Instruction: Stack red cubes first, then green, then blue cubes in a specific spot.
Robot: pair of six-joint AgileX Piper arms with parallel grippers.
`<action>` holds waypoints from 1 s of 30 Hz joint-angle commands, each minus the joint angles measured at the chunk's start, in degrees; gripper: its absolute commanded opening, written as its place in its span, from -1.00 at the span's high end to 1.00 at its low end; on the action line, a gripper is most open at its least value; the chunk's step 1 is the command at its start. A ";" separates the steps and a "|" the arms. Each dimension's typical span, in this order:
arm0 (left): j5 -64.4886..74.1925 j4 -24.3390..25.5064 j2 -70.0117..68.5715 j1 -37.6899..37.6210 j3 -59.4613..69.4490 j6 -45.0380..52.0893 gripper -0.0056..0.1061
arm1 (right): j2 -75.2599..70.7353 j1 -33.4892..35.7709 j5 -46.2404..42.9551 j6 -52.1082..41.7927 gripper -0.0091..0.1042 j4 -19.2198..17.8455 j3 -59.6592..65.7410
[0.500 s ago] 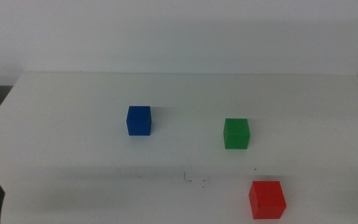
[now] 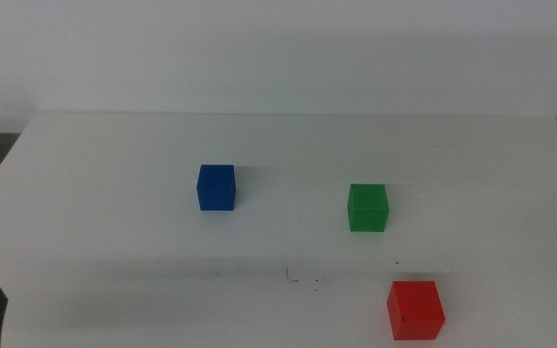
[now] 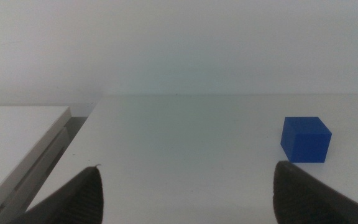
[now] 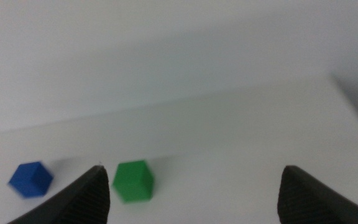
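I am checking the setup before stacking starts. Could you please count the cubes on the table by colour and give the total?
Red cube: 1
Green cube: 1
Blue cube: 1
Total: 3 cubes, all apart on the white table, none stacked.

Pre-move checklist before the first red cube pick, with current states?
1. Red cube uncovered, alone near the front edge: ok.
2. Green cube and blue cube apart, unstacked: ok.
3. Scuffed stacking spot bare: ok.
4. Left gripper open, holding nothing: ok.
5. Right gripper open, holding nothing: ok.
6. Red cube visible in the right wrist view: not ok.
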 commanded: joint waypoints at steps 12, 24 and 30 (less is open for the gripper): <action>-0.77 0.09 -0.17 0.01 -0.02 0.04 -0.78 | 35.12 13.04 24.83 2.37 -0.80 8.64 -21.85; -0.77 0.09 -0.17 0.01 -0.02 0.04 -0.78 | 54.40 32.10 21.16 23.23 -0.80 -3.71 -21.90; -0.77 0.09 -0.17 0.01 -0.02 -0.08 -0.78 | 62.41 32.10 21.05 30.17 -0.79 -8.71 -22.32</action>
